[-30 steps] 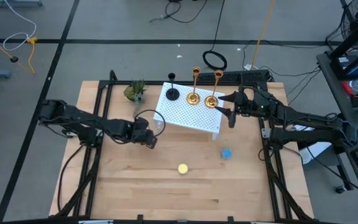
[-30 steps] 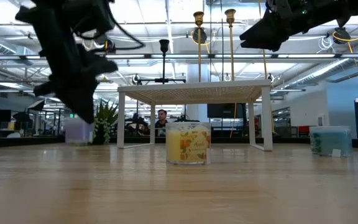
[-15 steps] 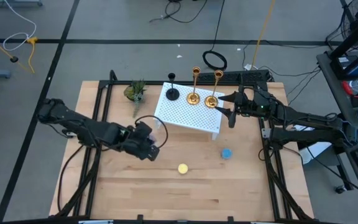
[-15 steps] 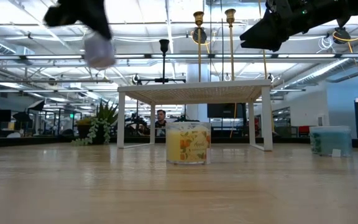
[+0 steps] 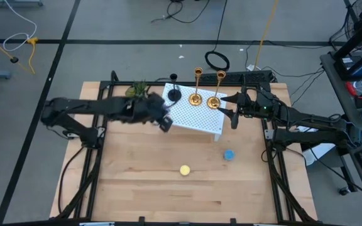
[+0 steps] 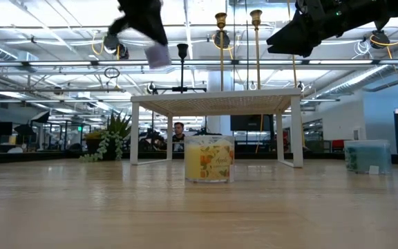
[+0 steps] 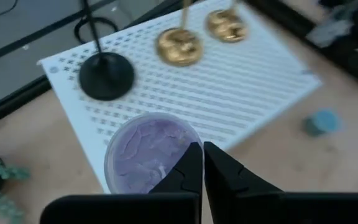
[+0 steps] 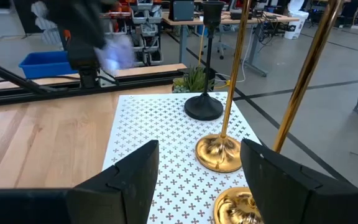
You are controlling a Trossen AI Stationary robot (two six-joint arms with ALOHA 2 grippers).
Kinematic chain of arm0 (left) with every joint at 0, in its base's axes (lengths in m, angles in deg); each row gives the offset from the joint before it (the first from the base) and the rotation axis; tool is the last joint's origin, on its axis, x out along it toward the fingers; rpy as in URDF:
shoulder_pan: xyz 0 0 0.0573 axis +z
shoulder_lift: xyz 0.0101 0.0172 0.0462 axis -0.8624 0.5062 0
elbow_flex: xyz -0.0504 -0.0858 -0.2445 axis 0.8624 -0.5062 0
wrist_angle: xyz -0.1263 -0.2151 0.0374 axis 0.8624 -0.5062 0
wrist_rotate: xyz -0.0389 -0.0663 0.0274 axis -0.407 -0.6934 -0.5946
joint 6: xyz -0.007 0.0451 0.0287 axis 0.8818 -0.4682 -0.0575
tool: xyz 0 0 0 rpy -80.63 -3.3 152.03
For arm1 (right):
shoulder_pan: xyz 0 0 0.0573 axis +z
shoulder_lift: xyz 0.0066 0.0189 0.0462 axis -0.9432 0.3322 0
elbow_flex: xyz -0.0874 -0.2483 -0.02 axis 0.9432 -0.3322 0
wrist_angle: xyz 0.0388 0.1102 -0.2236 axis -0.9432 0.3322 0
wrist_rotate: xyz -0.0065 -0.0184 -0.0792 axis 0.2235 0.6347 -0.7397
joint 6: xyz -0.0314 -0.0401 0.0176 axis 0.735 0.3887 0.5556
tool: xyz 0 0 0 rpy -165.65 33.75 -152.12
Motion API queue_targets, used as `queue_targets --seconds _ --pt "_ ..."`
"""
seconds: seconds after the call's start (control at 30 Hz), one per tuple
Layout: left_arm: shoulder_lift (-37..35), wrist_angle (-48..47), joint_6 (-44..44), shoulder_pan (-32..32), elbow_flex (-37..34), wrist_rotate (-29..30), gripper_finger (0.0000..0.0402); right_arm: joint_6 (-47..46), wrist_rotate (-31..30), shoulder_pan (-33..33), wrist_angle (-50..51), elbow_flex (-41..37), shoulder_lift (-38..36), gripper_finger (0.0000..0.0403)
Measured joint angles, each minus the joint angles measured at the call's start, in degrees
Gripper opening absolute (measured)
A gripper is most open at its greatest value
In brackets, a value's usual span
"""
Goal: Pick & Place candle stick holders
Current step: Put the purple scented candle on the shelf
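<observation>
Two brass candle stick holders (image 5: 196, 98) (image 5: 214, 102) and a shorter black one (image 5: 175, 94) stand by their round bases on the white perforated stand (image 5: 197, 119). They also show in the left wrist view, where the black one (image 7: 106, 74) is beside a brass base (image 7: 179, 45). My left gripper (image 7: 202, 167) is shut on a purple candle jar (image 7: 145, 152), high over the stand's left end (image 6: 156, 54). My right gripper (image 8: 201, 186) is open and empty, hovering at the stand's right end beside the brass holders (image 8: 219, 152). My left gripper holds the purple candle jar by its rim (image 7: 182, 149), on the right side as seen in the left wrist view. The two fingers come from above and close together over the rim. Whether one finger is inside the jar is hidden by the fingers themselves. The jar is lifted clear, its mouth up.
A yellow candle jar (image 5: 185, 170) and a blue one (image 5: 229, 154) stand on the wooden table in front of the stand. A small green potted plant (image 5: 137, 91) stands left of the stand at the far side. People and desks show in the room behind the table.
My left gripper has lifted the purple jar off the table at the stand's left side. It has carried the jar up, toward the far edge and to the right, to over the stand's left end. The jar now hangs clear.
</observation>
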Motion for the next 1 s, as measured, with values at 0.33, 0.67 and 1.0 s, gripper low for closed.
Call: queue_targets --seconds 0.33,0.67,1.0 --pt "8.8 -0.1 -5.3 7.0 0.0 -7.7 0.0004 0.1 0.0 0.0 0.5 0.0 0.0 0.0224" --pt "10.2 0.2 -7.0 7.1 0.0 -8.6 0.002 0.3 -0.1 0.0 0.5 0.0 0.0 0.0224" --pt "10.3 2.9 -13.1 7.3 0.0 -5.6 0.0027 0.3 -0.1 0.0 0.5 0.0 0.0 0.0224"
